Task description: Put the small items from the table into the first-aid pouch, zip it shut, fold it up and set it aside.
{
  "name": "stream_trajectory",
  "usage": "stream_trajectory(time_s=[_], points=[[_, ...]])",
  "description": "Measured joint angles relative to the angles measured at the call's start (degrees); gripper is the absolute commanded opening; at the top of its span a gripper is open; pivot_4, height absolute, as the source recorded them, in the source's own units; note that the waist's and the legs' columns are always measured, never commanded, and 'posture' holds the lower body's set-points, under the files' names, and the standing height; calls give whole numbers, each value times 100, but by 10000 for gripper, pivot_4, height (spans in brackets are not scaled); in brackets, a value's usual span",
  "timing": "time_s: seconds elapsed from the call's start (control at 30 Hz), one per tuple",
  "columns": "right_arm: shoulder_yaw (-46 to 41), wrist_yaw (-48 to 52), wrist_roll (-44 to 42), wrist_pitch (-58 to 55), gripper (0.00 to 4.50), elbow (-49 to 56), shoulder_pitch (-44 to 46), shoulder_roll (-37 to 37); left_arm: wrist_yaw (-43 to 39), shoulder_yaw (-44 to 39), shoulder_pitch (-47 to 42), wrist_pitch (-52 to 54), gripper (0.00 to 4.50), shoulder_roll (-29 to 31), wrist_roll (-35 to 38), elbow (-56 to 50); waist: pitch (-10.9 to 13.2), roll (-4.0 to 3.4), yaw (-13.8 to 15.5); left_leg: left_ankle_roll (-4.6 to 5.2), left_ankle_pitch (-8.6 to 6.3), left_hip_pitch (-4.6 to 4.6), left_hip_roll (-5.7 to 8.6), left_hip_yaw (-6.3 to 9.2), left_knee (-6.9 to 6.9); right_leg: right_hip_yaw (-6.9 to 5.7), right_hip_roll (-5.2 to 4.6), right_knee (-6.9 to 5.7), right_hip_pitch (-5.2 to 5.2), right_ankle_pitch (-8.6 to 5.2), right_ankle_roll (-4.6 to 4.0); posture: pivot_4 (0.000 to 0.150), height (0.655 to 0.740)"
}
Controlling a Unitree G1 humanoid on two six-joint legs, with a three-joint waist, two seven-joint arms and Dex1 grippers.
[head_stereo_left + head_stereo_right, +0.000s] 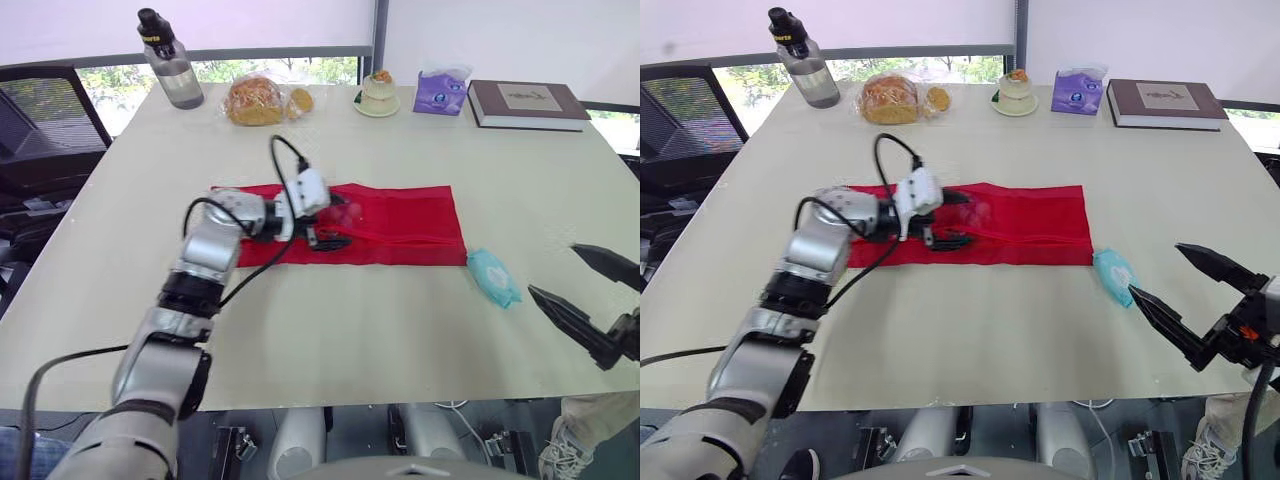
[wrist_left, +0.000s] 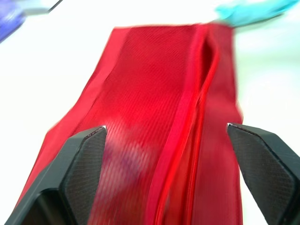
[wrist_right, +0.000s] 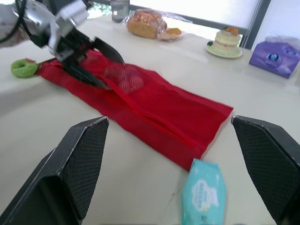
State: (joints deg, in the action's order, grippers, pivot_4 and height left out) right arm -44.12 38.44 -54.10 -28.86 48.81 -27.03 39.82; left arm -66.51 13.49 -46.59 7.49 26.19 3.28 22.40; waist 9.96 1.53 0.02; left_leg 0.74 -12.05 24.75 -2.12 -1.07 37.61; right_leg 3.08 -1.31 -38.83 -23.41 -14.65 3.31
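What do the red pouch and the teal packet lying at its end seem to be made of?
Red pouch: looks like thin mesh fabric with a matte finish. A fine grid weave is visible, and a round shape shows through it. Teal packet: probably soft plastic film, slightly shiny, with a printed white label on its face. What it holds cannot be told.

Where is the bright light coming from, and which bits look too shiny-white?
Left eye view: daylight comes in through the window behind the table's far edge, and the blind above it glows white. Left wrist view: the table washes out to white around the red pouch. Right wrist view: the window behind the bread glares white.
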Motion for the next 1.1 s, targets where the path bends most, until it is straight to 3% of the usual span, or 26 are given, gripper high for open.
stream_trajectory(time_s=[0.13, 0.4, 0.93, 1.03, 1.07, 1.1], points=[[116, -387, -53, -120, 45000, 114, 190, 220, 356, 350, -768, -608, 44624, -921, -382, 1322, 0, 1, -5, 0, 0, 7, -1, 8, 6, 25, 27, 0, 0, 0, 0, 1500, 7387], [96, -960, -118, -212, 45000, 410, 206, 230, 766, 507, -1609, -1659, 44624, -1725, -779, 3233, 1, 2, -90, 0, -1, 6, -3, 7, 1, 37, 33, 0, -2, -5, 9, 1500, 7387], [287, -1418, -48, -212, 45000, 600, 278, 288, 1217, 739, -1822, -2802, 44624, -1721, -1689, 4249, 0, 3, -75, 1, -1, 4, -2, 2, 1, 62, 42, -1, -2, -3, 7, 1500, 7387], [286, -1329, -24, -207, 45000, 509, 271, 297, 1330, 727, -1887, -2818, 36566, -1750, -1748, 4363, 0, 3, -76, 1, -1, 3, -2, 1, 1, 63, 43, -1, -2, -4, 8, 1500, 7387], [285, -1259, -3, -204, 45000, 479, 235, 296, 1364, 726, -1889, -2818, 30387, -1762, -1766, 4393, 0, 3, -77, 1, -1, 3, -2, 1, 1, 64, 44, -1, -2, -4, 8, 1500, 7387], [285, -1235, 13, -198, 45000, 470, 214, 293, 1378, 726, -1888, -2818, 27172, -1771, -1766, 4415, 0, 3, -77, 1, -1, 4, -2, 1, 1, 64, 44, -1, -2, -3, 7, 1500, 7387]])
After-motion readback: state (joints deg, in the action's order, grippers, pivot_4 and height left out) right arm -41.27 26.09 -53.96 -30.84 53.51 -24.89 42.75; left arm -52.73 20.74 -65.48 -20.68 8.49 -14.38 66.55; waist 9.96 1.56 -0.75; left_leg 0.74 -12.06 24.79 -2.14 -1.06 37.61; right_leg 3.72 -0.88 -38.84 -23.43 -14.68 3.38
